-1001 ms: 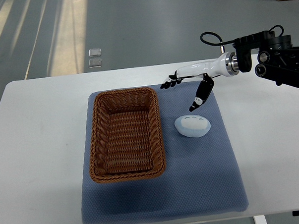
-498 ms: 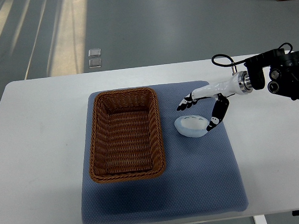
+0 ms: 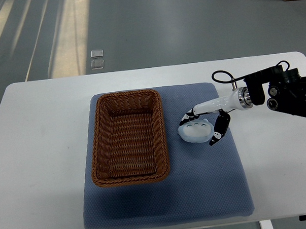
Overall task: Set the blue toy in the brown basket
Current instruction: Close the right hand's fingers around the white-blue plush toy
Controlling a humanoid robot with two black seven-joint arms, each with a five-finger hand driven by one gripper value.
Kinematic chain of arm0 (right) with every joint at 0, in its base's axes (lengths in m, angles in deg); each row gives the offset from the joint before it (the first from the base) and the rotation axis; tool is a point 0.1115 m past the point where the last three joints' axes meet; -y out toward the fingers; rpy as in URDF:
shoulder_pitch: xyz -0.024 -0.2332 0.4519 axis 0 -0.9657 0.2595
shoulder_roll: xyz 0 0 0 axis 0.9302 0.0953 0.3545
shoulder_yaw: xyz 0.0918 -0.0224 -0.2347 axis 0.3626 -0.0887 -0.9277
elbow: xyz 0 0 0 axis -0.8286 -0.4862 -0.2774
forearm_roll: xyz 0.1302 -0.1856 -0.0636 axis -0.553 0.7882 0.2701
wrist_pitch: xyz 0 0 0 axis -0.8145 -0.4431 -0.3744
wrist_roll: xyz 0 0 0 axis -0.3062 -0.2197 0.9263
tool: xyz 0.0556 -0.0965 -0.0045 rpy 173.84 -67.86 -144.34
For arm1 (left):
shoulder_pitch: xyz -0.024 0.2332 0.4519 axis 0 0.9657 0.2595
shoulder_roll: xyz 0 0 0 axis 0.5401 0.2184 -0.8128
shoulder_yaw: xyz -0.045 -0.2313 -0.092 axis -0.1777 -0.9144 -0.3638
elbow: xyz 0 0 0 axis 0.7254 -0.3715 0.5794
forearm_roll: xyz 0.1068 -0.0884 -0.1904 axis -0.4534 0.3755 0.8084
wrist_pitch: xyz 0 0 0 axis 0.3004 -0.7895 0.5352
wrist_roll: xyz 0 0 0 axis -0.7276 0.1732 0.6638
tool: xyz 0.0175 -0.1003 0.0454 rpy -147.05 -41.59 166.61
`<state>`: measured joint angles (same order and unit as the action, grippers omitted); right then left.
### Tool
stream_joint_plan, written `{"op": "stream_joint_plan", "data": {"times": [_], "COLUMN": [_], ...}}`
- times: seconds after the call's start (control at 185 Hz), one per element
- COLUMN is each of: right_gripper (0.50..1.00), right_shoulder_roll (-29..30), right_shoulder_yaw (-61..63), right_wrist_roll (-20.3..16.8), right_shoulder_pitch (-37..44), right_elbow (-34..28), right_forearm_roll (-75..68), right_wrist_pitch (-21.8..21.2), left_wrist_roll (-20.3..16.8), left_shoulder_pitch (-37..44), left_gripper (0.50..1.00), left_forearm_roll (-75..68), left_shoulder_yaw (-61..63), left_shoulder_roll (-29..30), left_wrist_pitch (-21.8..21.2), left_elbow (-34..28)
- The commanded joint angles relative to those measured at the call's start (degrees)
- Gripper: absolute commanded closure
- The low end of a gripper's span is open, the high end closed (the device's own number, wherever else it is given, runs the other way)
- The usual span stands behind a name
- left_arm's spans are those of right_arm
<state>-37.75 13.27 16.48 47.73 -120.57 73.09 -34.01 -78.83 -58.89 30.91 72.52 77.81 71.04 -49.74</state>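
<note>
Grey floor with pale stripes of light lies beyond a white table (image 3: pixel 47 129), whose middle is covered by a blue mat (image 3: pixel 207 188). On the mat's left half sits the brown basket (image 3: pixel 128 137), long side running toward the table's near edge, nothing in it. Just beside the basket's right rim, on the mat, rests the blue toy (image 3: pixel 197 132), a pale rounded lump. From the table's right edge the right arm reaches in, and the right hand (image 3: pixel 204 126) is cupped over the toy: fingers (image 3: pixel 186 115) curl at its far left side while the thumb (image 3: pixel 216 134) drops at its right side, bracketing it, with the toy on the mat.
</note>
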Motion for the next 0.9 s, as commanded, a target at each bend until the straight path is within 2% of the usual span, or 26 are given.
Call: {"op": "stream_joint_plan", "data": {"times": [0.0,0.119,0.178,0.243,0.254,0.281,0.308,0.341,0.892], "right_gripper": [0.666,0.718,0.758,0.842,0.875,0.912,0.969,1.0,1.0], "right_shoulder_roll": [0.88,0.97,0.97,0.97,0.97,1.05,1.05,1.05,0.09], "right_shoulder_yaw": [0.09,0.27,0.44,0.44,0.44,0.44,0.44,0.44,1.41], "right_wrist_roll": [0.04,0.04,0.04,0.04,0.13,0.13,0.13,0.13,0.4], "right_shoulder_pitch": [-0.27,-0.18,-0.09,-0.09,-0.09,-0.09,-0.09,-0.09,3.24], "right_elbow": [1.06,1.24,1.24,1.24,1.24,1.24,1.24,1.24,1.68], "right_forearm_roll": [0.72,0.98,1.16,1.42,1.51,1.51,1.51,1.51,0.81], "right_wrist_pitch": [0.95,1.12,1.12,1.04,1.04,1.04,0.95,0.95,0.77], "left_wrist_roll": [-0.01,-0.01,-0.01,-0.01,-0.01,-0.01,-0.01,-0.01,-0.01], "left_shoulder_pitch": [0.0,0.0,0.0,0.0,0.0,0.0,0.0,0.0,0.0], "left_gripper": [0.5,0.5,0.5,0.5,0.5,0.5,0.5,0.5,0.5], "left_forearm_roll": [0.01,0.01,0.01,0.01,0.01,0.01,0.01,0.01,-0.08], "left_shoulder_yaw": [0.0,0.0,0.0,0.0,0.08,0.0,0.0,0.0,0.0], "left_shoulder_roll": [0.0,0.0,0.0,0.0,0.0,0.0,0.0,0.0,0.0], "left_wrist_pitch": [0.0,0.0,0.0,0.0,0.0,0.0,0.0,0.0,0.0], "left_elbow": [0.0,0.0,0.0,0.0,0.0,0.0,0.0,0.0,0.0]}}
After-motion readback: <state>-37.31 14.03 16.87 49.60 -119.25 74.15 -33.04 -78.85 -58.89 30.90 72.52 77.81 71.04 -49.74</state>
